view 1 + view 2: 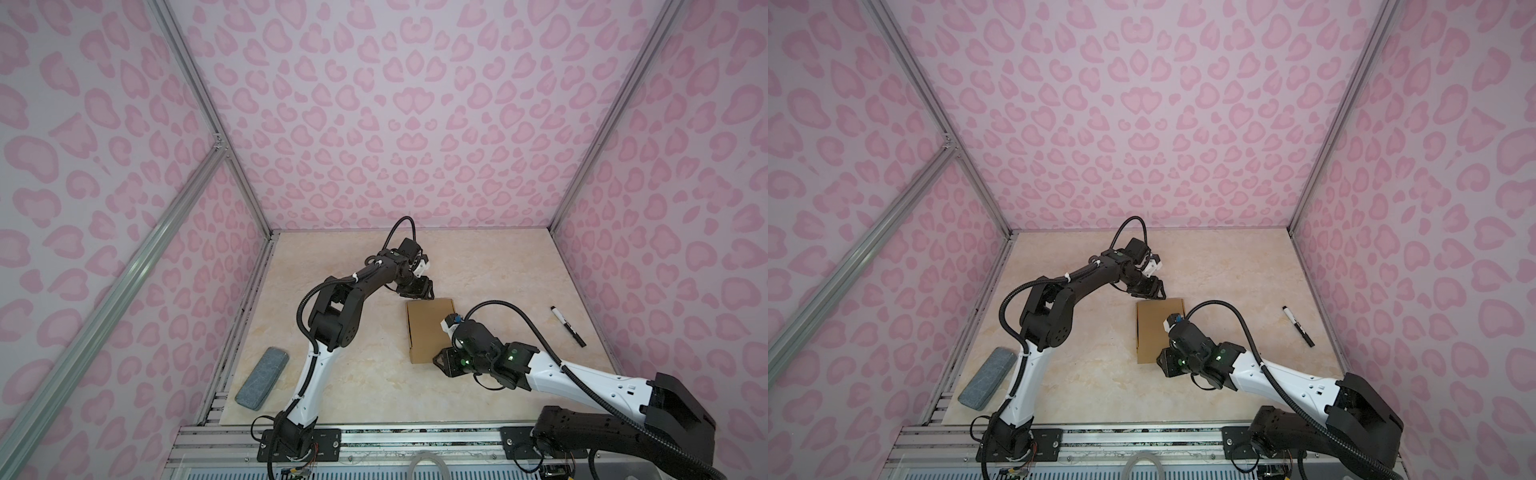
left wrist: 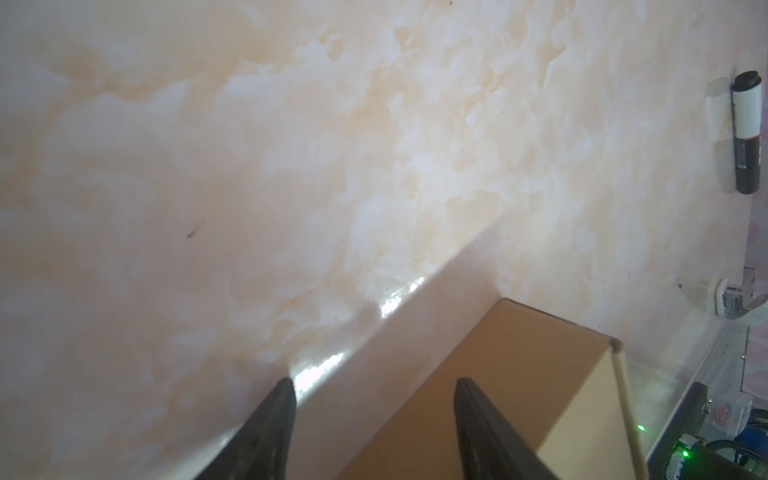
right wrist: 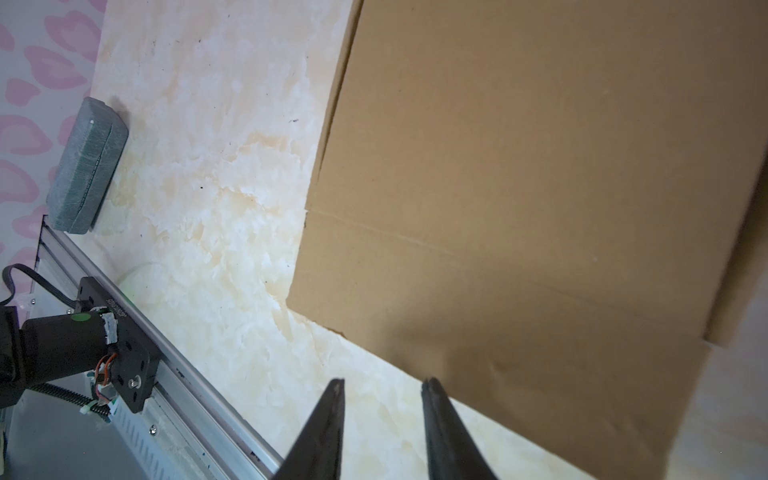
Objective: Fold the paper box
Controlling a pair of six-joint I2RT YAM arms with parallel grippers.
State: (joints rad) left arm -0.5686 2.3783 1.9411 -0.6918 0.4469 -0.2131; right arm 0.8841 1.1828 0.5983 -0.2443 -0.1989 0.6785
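left fingers [image 2: 274,424] parted over paper box [image 1: 428,328] edge, right fingers [image 3: 326,428] beside corner

Paper box [image 1: 426,328]: matt brown cardboard. Tabletop [image 1: 353,374]: glossy marble-look. Block [image 1: 262,379]: grey rough felt.

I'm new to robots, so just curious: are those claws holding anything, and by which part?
Nothing is held. The left gripper and the right gripper are both open and empty, near the box.
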